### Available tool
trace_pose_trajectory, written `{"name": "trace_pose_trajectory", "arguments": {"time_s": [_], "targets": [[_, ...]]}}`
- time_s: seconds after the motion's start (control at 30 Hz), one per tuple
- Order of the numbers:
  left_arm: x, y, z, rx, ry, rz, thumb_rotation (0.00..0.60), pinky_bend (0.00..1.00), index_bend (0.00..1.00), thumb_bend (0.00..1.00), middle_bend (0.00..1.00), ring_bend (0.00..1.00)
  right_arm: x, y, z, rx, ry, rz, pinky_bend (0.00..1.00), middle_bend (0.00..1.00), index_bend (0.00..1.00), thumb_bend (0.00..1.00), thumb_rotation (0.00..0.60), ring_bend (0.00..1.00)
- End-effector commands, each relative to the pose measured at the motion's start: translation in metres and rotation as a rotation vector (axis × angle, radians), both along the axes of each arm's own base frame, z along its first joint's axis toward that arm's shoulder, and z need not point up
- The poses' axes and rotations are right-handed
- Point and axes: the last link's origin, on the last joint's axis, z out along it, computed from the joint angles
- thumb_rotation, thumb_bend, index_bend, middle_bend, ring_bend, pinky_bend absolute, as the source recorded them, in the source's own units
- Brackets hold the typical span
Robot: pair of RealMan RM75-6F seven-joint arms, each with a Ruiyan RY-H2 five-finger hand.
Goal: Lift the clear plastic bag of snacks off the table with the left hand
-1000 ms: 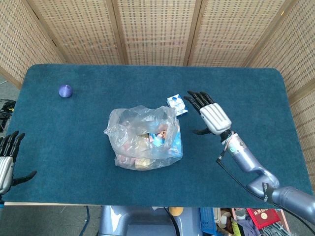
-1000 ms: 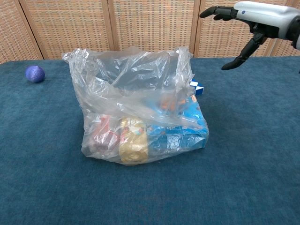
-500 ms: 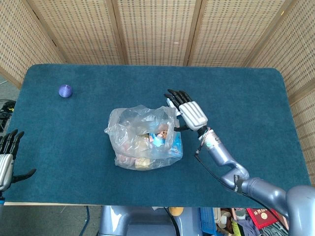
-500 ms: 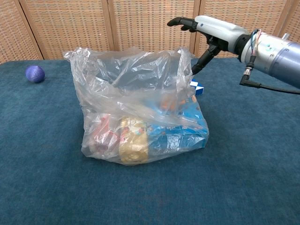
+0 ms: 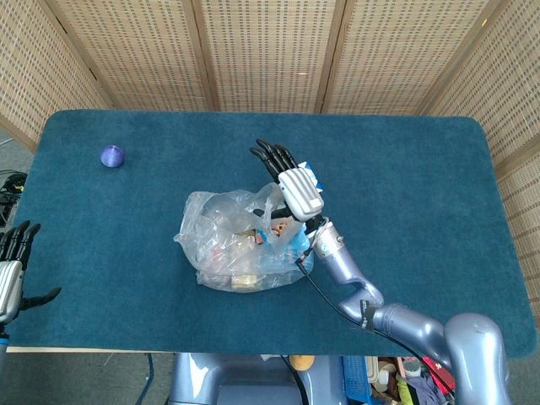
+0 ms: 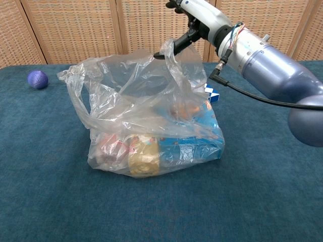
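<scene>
The clear plastic bag of snacks [image 5: 240,245] sits on the table's middle, holding several coloured packets; the chest view shows it [image 6: 146,121] with its mouth gaping upward. My right hand [image 5: 291,181] hovers over the bag's far right rim with fingers stretched out. In the chest view this right hand [image 6: 199,15] has its thumb touching the raised edge of the bag, with nothing gripped. My left hand [image 5: 10,274] lies at the table's front left edge, fingers apart and empty, far from the bag. The chest view does not show it.
A purple ball [image 5: 112,155] rests at the far left of the blue table [image 5: 422,186] and also shows in the chest view [image 6: 38,79]. A small blue-and-white box [image 6: 212,94] lies just behind the bag's right side. Wicker screens stand behind.
My right hand has swung left from beside the bag to over its far right rim, pushing the rim up and left. The left hand has stayed put.
</scene>
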Motion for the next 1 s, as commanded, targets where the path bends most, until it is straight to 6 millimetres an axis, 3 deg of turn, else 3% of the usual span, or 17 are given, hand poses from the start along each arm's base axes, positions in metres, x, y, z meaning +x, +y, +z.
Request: {"name": "trace_pose_trajectory", "arguments": {"time_s": [0.03,0.33,0.47,0.63,0.87,1.0], "targets": [[-0.001,0.000,0.000,0.000,0.001,0.003,0.600,0.00,0.00,0.14,0.00,0.00,0.005,-0.002,0.001,-0.004,-0.034,-0.004,0.00,0.00,0.07,0.00,0.600,0.00],[-0.001,0.001,-0.001,-0.004,0.001,0.005,0.600,0.00,0.00,0.14,0.00,0.00,0.007,-0.002,0.006,0.001,-0.081,-0.012,0.00,0.01,0.16,0.04,0.600,0.00],[-0.001,0.001,-0.001,-0.006,0.000,0.005,0.600,0.00,0.00,0.13,0.00,0.00,0.006,0.000,0.007,-0.004,-0.097,-0.009,0.00,0.04,0.21,0.34,0.600,0.00],[0.000,0.001,-0.003,-0.013,-0.004,-0.001,0.600,0.00,0.00,0.14,0.00,0.00,0.001,0.002,0.012,-0.022,-0.091,0.006,0.00,0.06,0.22,0.61,0.600,0.00],[0.006,0.004,-0.008,-0.055,-0.039,-0.025,0.600,0.00,0.00,0.14,0.00,0.00,-0.008,0.003,0.023,-0.045,-0.068,0.009,0.00,0.07,0.23,0.65,0.600,0.00],[0.020,0.013,-0.015,-0.148,-0.184,-0.069,0.600,0.00,0.00,0.14,0.00,0.00,-0.014,0.004,0.027,-0.048,-0.042,0.006,0.00,0.08,0.23,0.65,0.600,0.00]]}}
